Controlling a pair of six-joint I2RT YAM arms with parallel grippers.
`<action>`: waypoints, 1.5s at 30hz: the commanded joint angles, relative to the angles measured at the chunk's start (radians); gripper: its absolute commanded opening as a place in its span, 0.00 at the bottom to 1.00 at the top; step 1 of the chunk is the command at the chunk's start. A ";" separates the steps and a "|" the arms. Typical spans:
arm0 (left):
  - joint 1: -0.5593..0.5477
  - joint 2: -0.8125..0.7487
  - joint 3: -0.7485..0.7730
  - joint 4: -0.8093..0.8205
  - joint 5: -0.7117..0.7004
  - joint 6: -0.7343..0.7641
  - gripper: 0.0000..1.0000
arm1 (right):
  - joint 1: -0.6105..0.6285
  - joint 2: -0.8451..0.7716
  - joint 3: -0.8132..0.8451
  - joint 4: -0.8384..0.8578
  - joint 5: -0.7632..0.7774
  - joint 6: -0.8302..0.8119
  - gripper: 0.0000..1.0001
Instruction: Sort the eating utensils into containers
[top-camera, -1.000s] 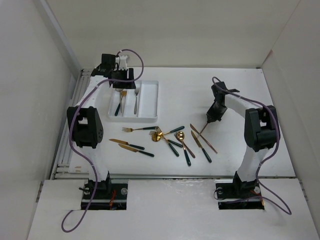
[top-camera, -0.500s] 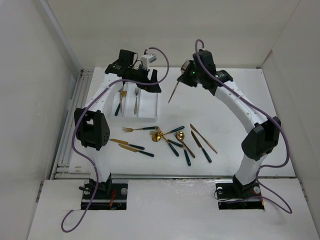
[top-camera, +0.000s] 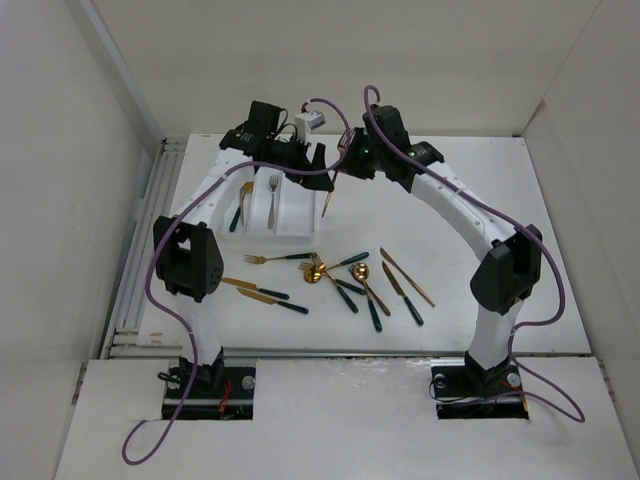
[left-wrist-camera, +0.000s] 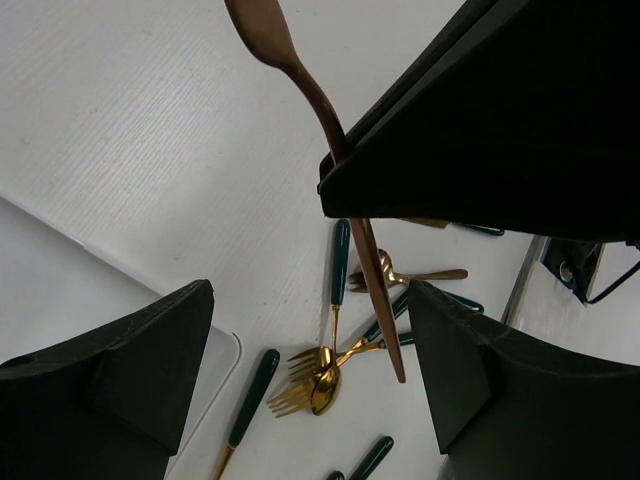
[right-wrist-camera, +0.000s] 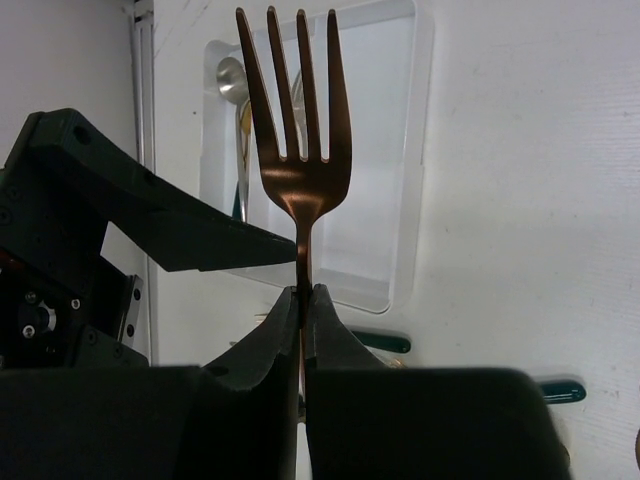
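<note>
The right gripper pinches the copper fork by its handle, near the cutlery tray; the left gripper gapes.

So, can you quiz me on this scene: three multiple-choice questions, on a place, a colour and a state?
1. Where is the copper fork?
A) held up by the right arm's fingers, near the tray
B) lying in the tray
C) flat on the table

2. What colour is its handle?
A) dark green
B) white
C) copper like the rest

3. The left arm's fingers are:
A) shut on a spoon
B) open, holding nothing
C) shut on a knife

Answers: A, the right wrist view shows it pinched there; C, it is one colour throughout; B, they stand wide apart.
</note>
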 joint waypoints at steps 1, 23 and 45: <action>-0.006 -0.038 0.024 0.010 0.029 0.000 0.76 | 0.013 -0.004 0.037 0.067 0.024 -0.014 0.00; 0.045 -0.029 -0.056 0.099 -0.074 -0.138 0.00 | 0.025 0.052 0.053 0.110 -0.160 0.007 0.02; 0.227 0.158 -0.159 0.187 -0.529 -0.207 0.00 | -0.125 -0.107 -0.190 0.061 -0.042 -0.031 0.33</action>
